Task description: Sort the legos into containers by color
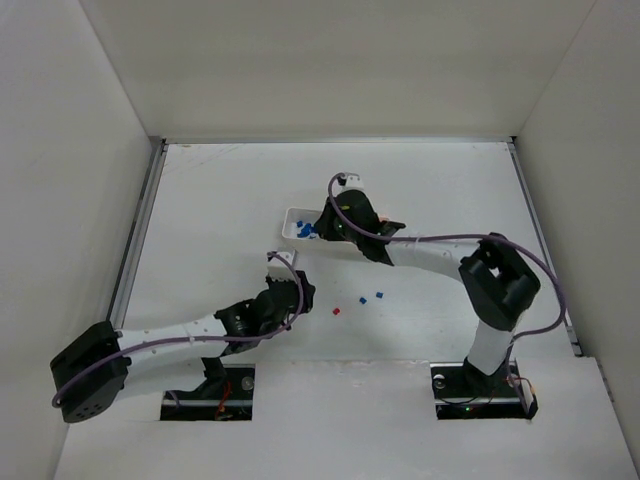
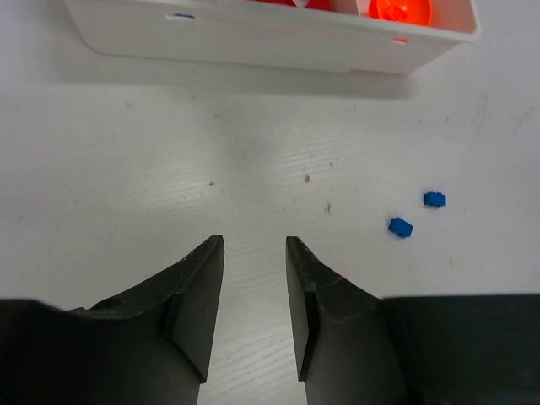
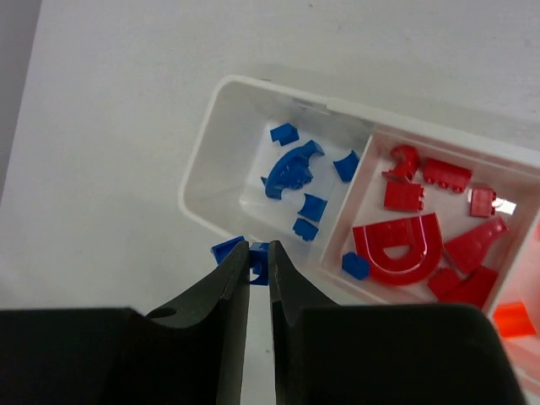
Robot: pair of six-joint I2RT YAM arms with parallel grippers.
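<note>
The white tray (image 3: pixel 202 160) holds blue legos (image 3: pixel 291 164) in its end compartment, red legos (image 3: pixel 396 245) in the middle one and an orange piece (image 3: pixel 513 319) in the last. My right gripper (image 3: pixel 260 251) is shut on a small blue brick (image 3: pixel 259 263) just outside the tray's blue end; in the top view it (image 1: pixel 320 228) covers most of the tray (image 1: pixel 292 222). My left gripper (image 2: pixel 255 245) is open and empty over bare table. Two loose blue bricks (image 2: pixel 401 227) lie to its right, short of the tray (image 2: pixel 253 42). A loose red brick (image 1: pixel 336 311) lies near them.
The held blue brick also shows just outside the right gripper's left finger, by the tray wall. White walls enclose the table on the left, back and right. The right arm's cable (image 1: pixel 440 240) arches over the table.
</note>
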